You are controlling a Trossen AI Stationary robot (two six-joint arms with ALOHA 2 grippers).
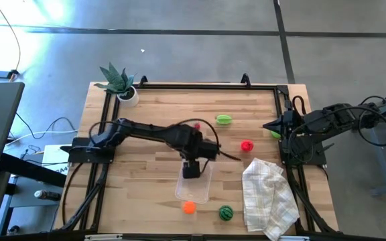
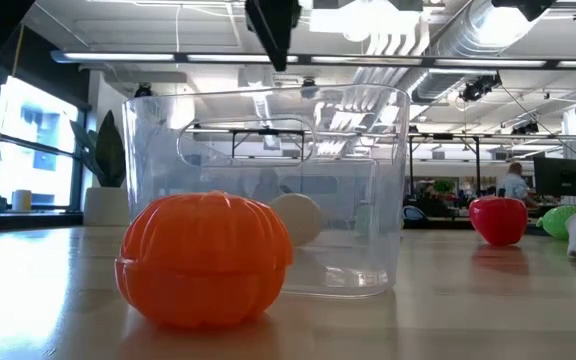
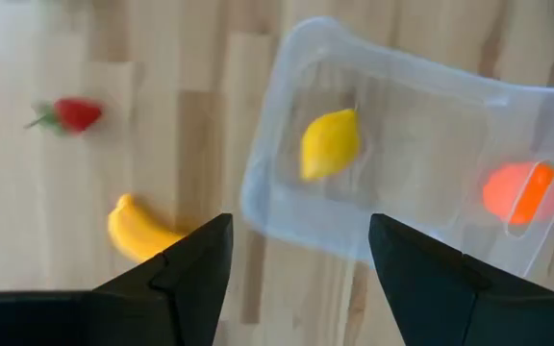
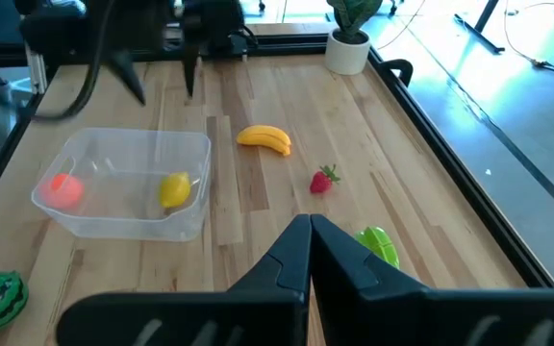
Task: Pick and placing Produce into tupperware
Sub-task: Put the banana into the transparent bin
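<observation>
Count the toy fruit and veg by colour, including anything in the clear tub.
Yellow: 2, banana, lemon
Red: 2, strawberry, round red fruit
Orange: 1, toy pumpkin
Green: 3, light green piece, striped watermelon, piece by the right gripper
Total: 8
A green speck by the right gripper is partly hidden but counted.

Wooden table (image 1: 146, 120) carries tupperware (image 1: 194, 185), toy pumpkin, watermelon (image 1: 226, 213), cloth (image 1: 268, 197), potted plant (image 1: 120, 84).

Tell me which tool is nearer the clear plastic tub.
Left. The left tool hangs open directly above the clear plastic tub, where a yellow lemon lies. The right tool waits shut at the table's right edge, well away.
</observation>
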